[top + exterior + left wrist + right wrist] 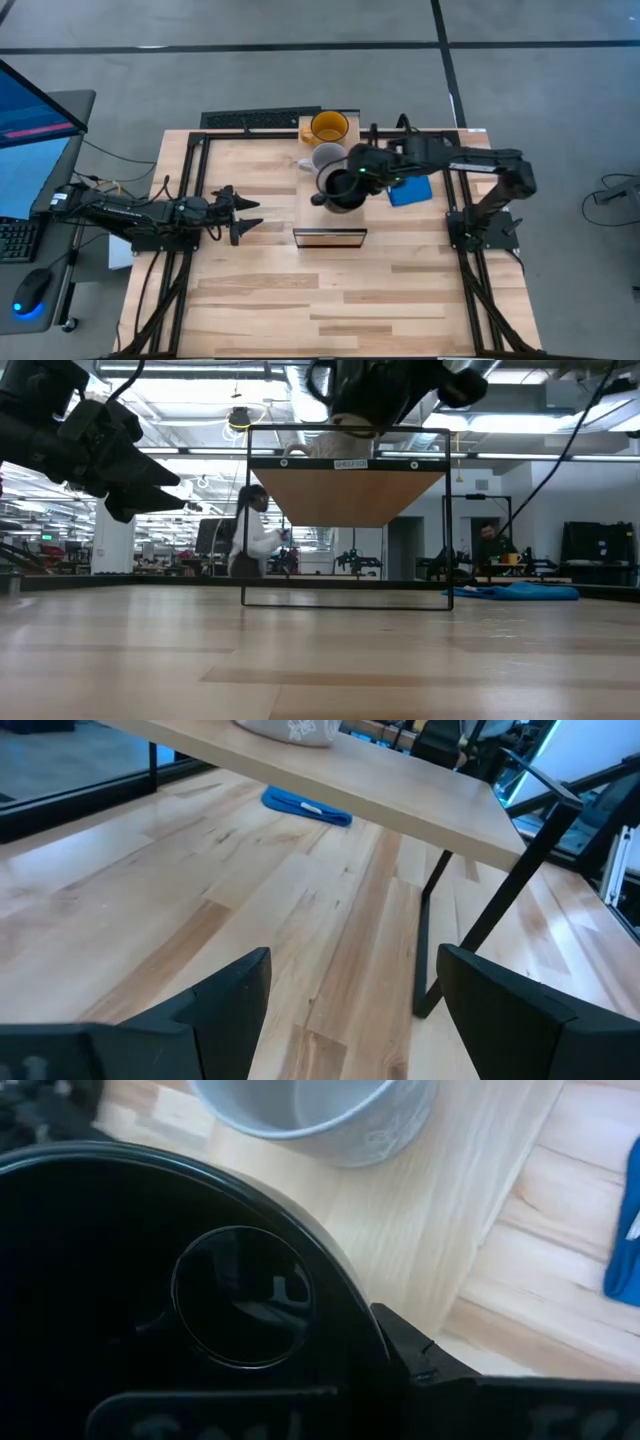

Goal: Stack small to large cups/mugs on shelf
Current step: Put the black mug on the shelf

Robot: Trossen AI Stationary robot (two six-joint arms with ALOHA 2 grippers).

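Two mugs on the shelf (309, 208) — right end effector (352, 183) apparently pinching the black mug (340, 189), left end effector (247, 214) spread.

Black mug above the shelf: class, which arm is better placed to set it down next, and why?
Right. The right gripper is shut on the glossy black mug above the light-wood shelf, beside the pale grey mug. The left gripper hangs open and apart, off the shelf's side.
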